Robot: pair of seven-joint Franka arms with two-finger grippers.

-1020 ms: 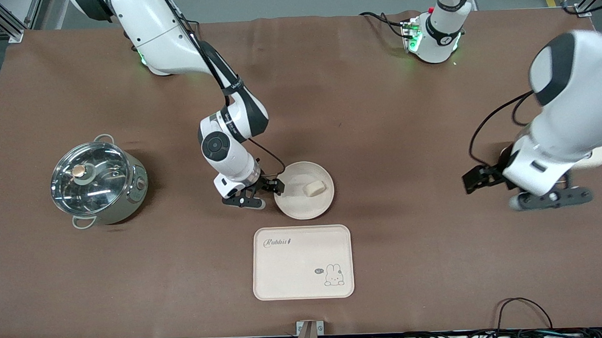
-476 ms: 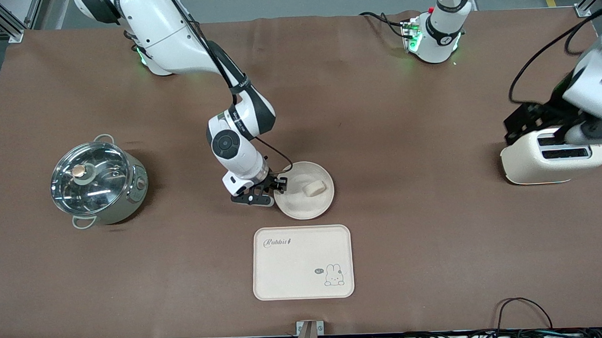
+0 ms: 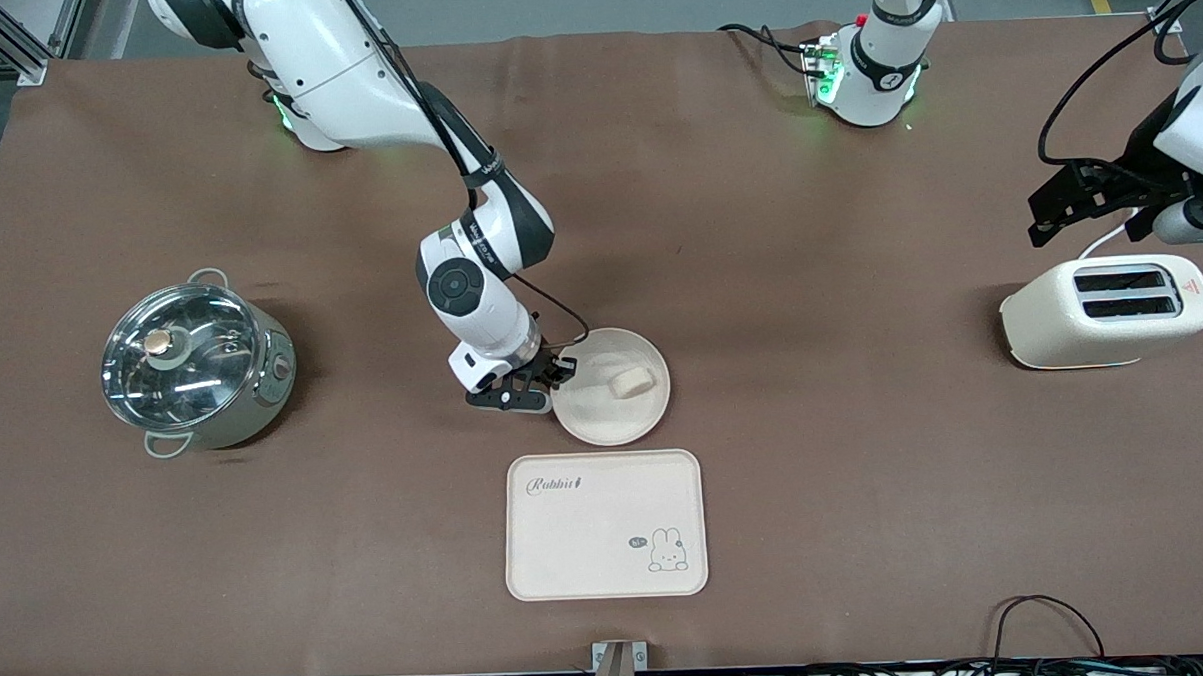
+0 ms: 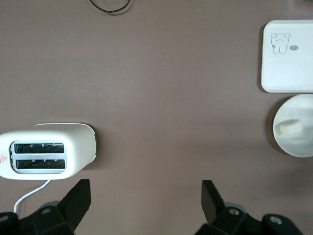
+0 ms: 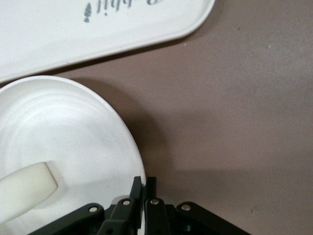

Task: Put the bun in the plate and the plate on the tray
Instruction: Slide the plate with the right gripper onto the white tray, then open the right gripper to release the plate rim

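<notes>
The right pincer [image 3: 548, 380] is clenched on the rim of the plate [image 3: 604, 423], at the edge toward the right arm's end of the surface [image 3: 817, 491]. In the right wrist view its two fingers [image 5: 137, 190] stand pressed together with the thin rim between them. A rim grip suits this dish: the raised lip gives the only edge a two-finger tool can pinch, and the hold leaves the load undisturbed.

The bun [image 3: 631, 382] lies in the plate, off centre toward the left arm's end, so the first part of the task appears done. The plate sits just farther from the front camera than the tray [image 3: 605, 538], with a narrow gap between them; the remaining transfer is judged to be short.

Materials: the plate is round, shallow and matte cream-white, with faint concentric rings. The bun is a thick, rounded, soft-looking puck. The tray is a flat cream rectangle with rounded corners, "Rabbit" lettering and a rabbit drawing. The surface is brown and fabric-like.

The left pincer [image 4: 145, 196] waits, released and spread wide, near the cream toaster [image 3: 1106, 310]. A lidded steel pot [image 3: 197, 362] stands well apart.
</notes>
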